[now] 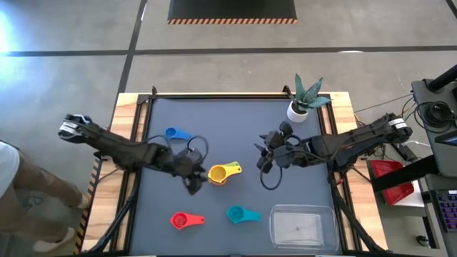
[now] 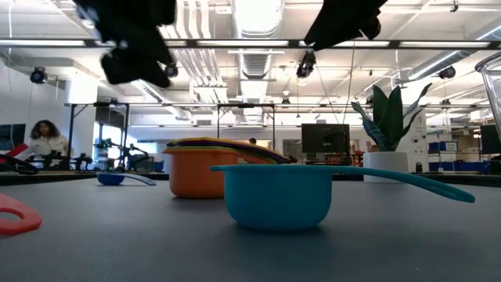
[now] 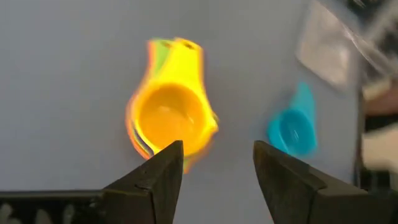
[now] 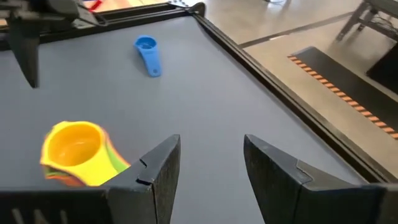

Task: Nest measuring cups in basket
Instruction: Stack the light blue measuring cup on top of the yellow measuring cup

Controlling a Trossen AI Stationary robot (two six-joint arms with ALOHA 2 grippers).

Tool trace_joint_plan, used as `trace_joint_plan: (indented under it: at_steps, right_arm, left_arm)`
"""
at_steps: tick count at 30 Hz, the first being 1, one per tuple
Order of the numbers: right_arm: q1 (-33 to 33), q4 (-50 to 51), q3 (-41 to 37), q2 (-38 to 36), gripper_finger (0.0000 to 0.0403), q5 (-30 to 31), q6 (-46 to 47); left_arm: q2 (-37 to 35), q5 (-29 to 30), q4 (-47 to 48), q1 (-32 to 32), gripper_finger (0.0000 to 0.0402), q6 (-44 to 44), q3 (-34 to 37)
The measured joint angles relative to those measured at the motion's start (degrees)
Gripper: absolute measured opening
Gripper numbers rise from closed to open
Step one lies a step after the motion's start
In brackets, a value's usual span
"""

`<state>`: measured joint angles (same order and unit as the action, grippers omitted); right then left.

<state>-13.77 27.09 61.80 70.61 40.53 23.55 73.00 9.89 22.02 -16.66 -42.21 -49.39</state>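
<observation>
Mid-nesting: stack part-built, three cups loose, basket (image 1: 303,227) w/ no cups in it.

L gripper (image 1: 193,182) hovers just beside the yellow-topped cup stack (image 1: 223,173), jaws spread, holding nothing; R gripper (image 1: 265,155) waits on stack's far side, jaws spread too. Blue (image 1: 176,134), red (image 1: 185,220), teal (image 1: 240,214) cups lie apart from stack. Next, prob: fetch a loose cup, seat it in stack.

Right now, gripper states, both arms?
Left gripper: open, empty, above the stacked cups.
Right gripper: open, empty, over bare mat.
</observation>
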Motion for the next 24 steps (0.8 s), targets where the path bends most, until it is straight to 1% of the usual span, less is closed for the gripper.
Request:
trace_joint_plan:
  at_steps: [2,6,11,14,19,24]
  right_arm:
    - [-1.1,0.0,0.0,0.0,0.0167,0.0,0.5]
    - [-2.6,0.0,0.0,0.0,0.0167,0.0,1.3]
    - [-2.9,0.0,-0.2,0.0,0.0167,0.0,2.3]
    - [-2.9,-0.1,-0.2,0.0,0.0167,0.1,2.5]
    - [-2.9,-0.1,-0.2,0.0,0.0167,0.0,2.8]
    - [-2.9,-0.1,-0.2,0.0,0.0167,-0.4,3.1]
  left_arm:
    - [-2.0,-2.2,1.0,-2.8,0.0178,3.7,1.0]
    - [-3.4,-6.4,6.7,-9.5,0.0172,6.3,1.8]
    - [-1.4,-6.4,11.7,-19.3,0.0170,6.3,2.8]
    - [1.4,-5.2,12.0,-23.2,0.0170,5.0,3.5]
    - [6.7,-4.8,12.0,-25.4,0.0185,4.2,3.6]
    - [10.4,-4.4,12.2,-25.2,0.0211,7.5,1.8]
